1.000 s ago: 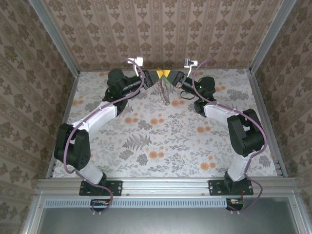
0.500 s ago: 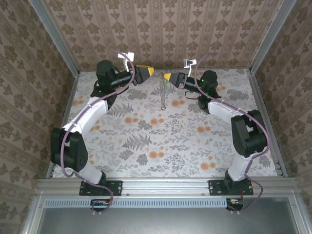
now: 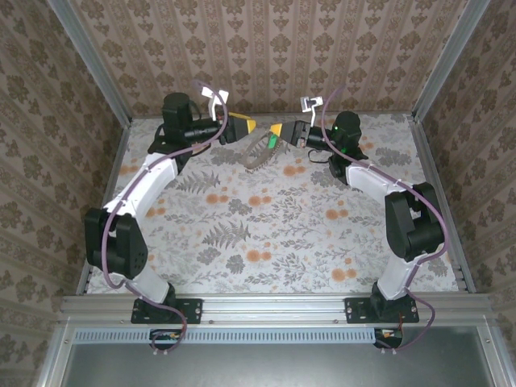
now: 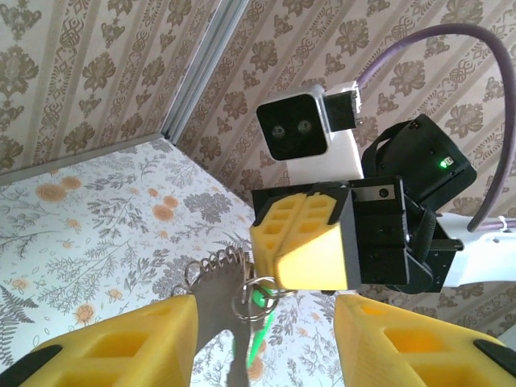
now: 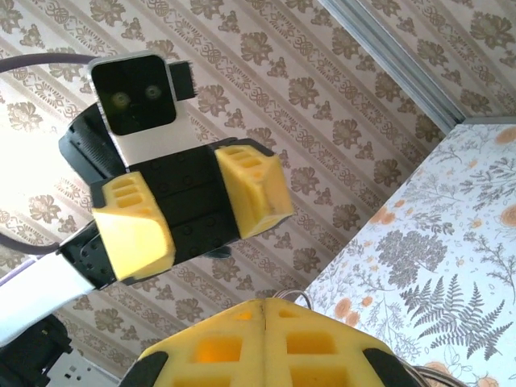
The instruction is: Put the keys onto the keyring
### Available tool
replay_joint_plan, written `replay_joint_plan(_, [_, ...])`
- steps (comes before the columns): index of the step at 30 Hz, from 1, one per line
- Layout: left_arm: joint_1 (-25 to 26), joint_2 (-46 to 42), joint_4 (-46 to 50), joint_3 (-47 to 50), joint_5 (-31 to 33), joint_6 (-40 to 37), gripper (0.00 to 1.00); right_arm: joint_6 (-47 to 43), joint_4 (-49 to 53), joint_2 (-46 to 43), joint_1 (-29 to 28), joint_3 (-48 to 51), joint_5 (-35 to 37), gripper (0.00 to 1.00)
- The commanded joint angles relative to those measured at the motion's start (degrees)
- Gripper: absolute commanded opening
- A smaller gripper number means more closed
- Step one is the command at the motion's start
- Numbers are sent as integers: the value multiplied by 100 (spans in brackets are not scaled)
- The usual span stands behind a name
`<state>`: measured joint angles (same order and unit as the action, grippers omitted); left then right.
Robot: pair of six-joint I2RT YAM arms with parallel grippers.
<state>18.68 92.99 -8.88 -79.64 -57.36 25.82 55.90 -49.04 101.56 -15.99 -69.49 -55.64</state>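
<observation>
Closed flat at the right end effector, yellow pads pressed together and pinching the top of the keyring, from the left wrist a thin wire loop with a coiled stretch sagging off to one side. Open at the left end effector, fingers spread partway and gripping nothing, aimed straight at the other across a small gap. Hanging just under the closed pads, among small silvery loops of the ring: the key, bright green, trailing down beyond the open fingers without touching either. Threaded onto the ring or merely caught on it: cannot tell. From above, both end effectors raised near the far wall, left and right almost tip to tip, with the keyring drooping below them toward the flowered desk and the key a green speck beside the right tip. Resting on the desk or clear of it: well clear. Judging by this, in the threading step itself, done in mid-air, and late in the task given a single key in sight. Next, probably: bring the open fingers in around the green piece, close gently on so small a thing, and work it along the wire while keeping the right grip firm. If already seated, lower the lot and release instead. Worth watching: the swing of the dangling coil and the tight space between the two tips.
</observation>
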Motion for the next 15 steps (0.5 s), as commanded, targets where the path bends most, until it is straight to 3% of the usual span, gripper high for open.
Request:
replay_joint_plan(1, [-59,173,79,-286,-392,-220,48,69,-328,-242,22,-168,-258,0])
replay_joint_plan(15, [72,648,-1,-507,-1145,-330,47,214,-475,-216,18,-166,-391,0])
